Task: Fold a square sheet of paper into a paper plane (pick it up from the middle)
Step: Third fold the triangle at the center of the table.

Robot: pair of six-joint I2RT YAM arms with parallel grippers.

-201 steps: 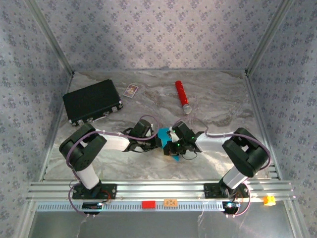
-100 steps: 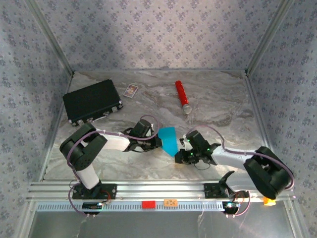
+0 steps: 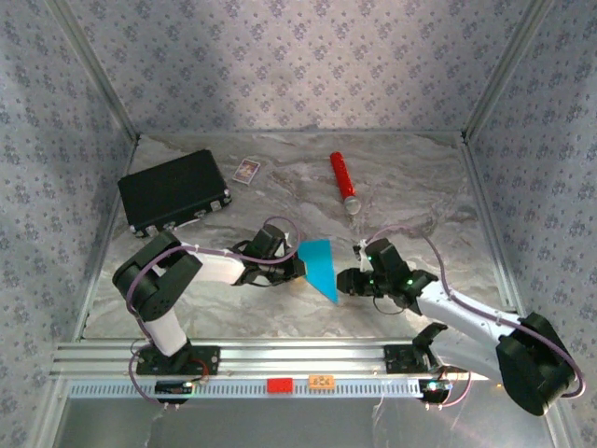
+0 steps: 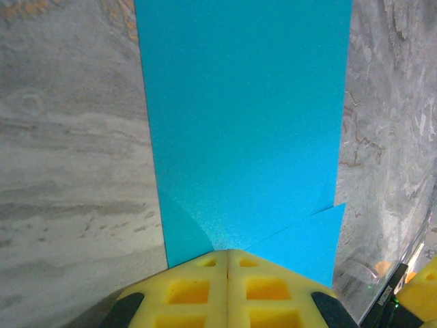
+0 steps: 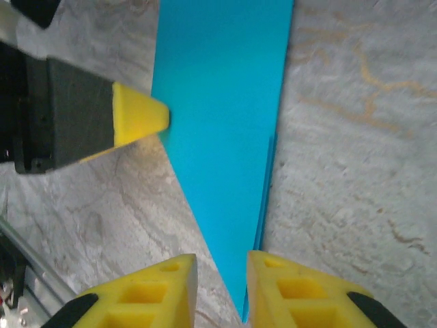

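Left wrist view, left fingers (image 4: 184,290) pinching the paper plane (image 4: 246,123) (plain cyan), right fingers (image 5: 136,301) spread astride its tip.

The left claw (image 4: 227,263) has its yellow fingers pressed together on the near edge of the blue paper (image 4: 246,123), which stretches straight ahead. A folded flap (image 4: 307,239) sits just ahead-right. Marbled table (image 4: 68,171) flanks both sides.

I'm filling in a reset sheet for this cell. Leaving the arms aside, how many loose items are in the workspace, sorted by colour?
Blue: 1, the folded paper
Black: 1, the case
Red: 1, the cylinder
Whitish: 1, the small card
Total: 4
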